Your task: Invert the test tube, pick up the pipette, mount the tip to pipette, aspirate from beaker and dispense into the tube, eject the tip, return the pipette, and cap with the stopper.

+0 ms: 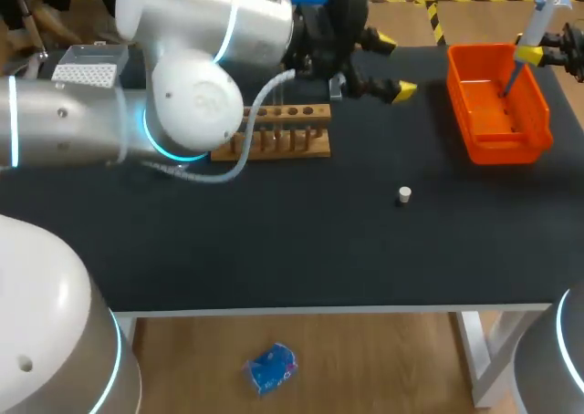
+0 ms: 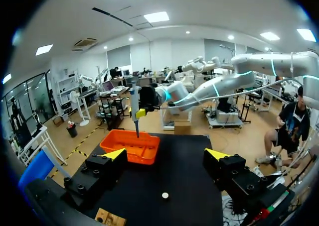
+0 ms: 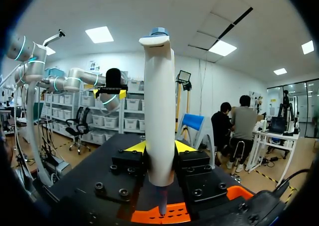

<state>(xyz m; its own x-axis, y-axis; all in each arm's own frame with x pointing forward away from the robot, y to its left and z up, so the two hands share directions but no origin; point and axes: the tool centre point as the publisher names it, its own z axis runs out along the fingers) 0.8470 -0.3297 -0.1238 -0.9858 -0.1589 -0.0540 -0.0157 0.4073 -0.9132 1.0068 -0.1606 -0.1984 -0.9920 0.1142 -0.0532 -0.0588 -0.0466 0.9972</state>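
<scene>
Right gripper [image 3: 159, 147] up over the orange bin [image 1: 497, 127], shut tight on the pipette [image 1: 534, 26]. Both yellow tips pressed on its white body, one from each side. Pipette nearly upright, blue cap on top, thin end pointing down inside the bin.

Left gripper [image 1: 394, 66] off to the left of the bin, well apart from it, up above the black table [image 1: 301, 250]. Fingers spread wide, with nothing between them.

Small white stopper [image 1: 404, 194] lying alone on the table, left of the bin and closer to the robot's side than the bin is. Not touching anything else.

Wooden tube rack [image 1: 278, 133] farther left of the bin than the left gripper, partly hidden by the big white left arm [image 1: 196, 99]. Round holes along its top bar. Cannot tell if a test tube sits in it.

White tip box [image 1: 88, 72] farthest left of the bin, at the far edge of the table, mostly behind the left arm.
</scene>
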